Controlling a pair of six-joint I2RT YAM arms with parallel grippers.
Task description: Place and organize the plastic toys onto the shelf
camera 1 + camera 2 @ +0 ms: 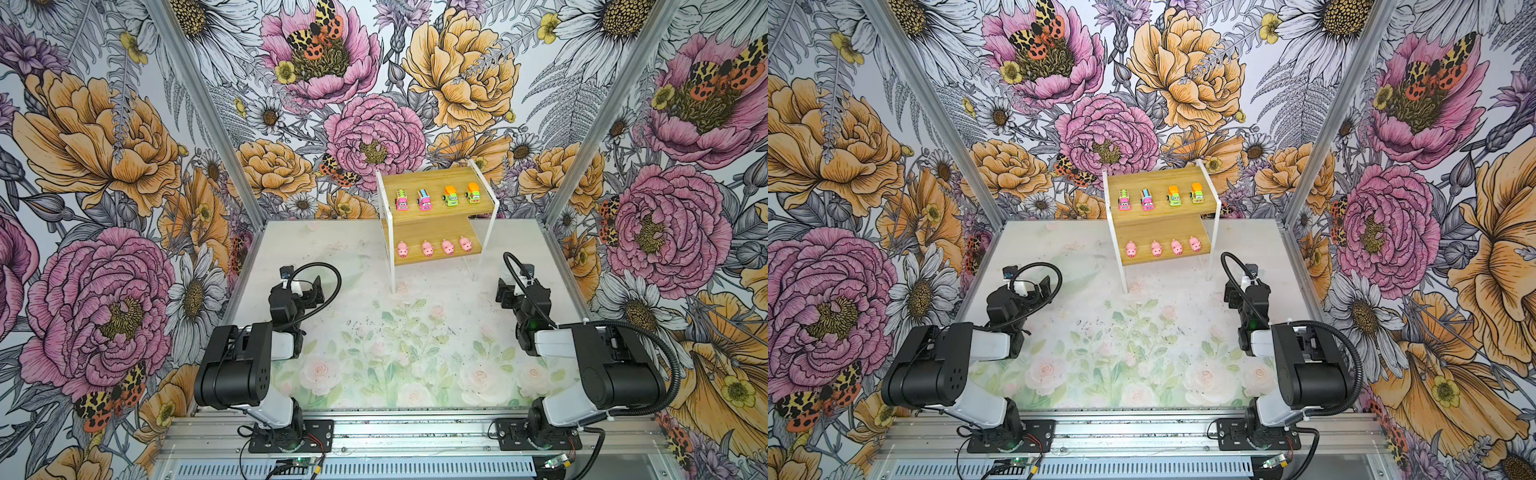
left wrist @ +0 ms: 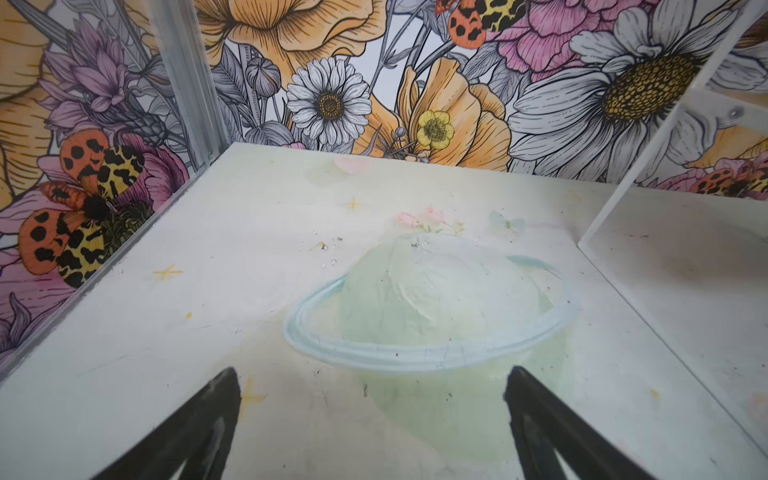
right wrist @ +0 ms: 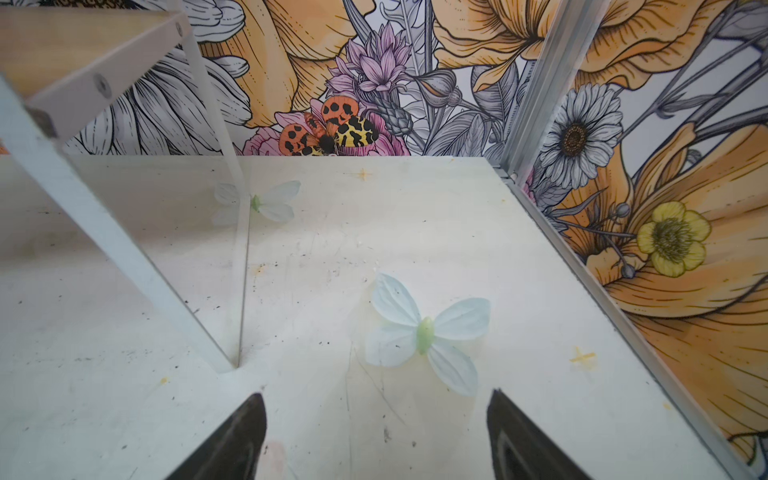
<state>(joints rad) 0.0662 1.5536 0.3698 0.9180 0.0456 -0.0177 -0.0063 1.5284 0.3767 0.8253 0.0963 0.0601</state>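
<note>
Your left fingers (image 2: 222,390) stand spread in the left wrist view with nothing between them, only bare worktop (image 2: 208,311) and a pale ringed-planet print (image 2: 428,307) just ahead of the tips. Your right fingers (image 3: 249,419) are spread as well and hold nothing. A pale butterfly print (image 3: 426,332) lies on the worktop ahead of them, and a white leg of the shelf (image 3: 129,257) comes down to the worktop just beside one tip. In both top views you can see each arm folded low on its own side. The right fingers are near the shelf's front right leg, and the left fingers sit off to the shelf's left, apart from it. The shelf stands at the back of the worktop, right of the middle, and all eight toys are on it. On the upper board the two pink trucks (image 1: 401,200) stand side by side on the left and the two green trucks (image 1: 450,196) on the right, in one row, none touching. On the lower board the four pigs (image 1: 427,249) sit in a row near the front edge, each apart from the next.
</note>
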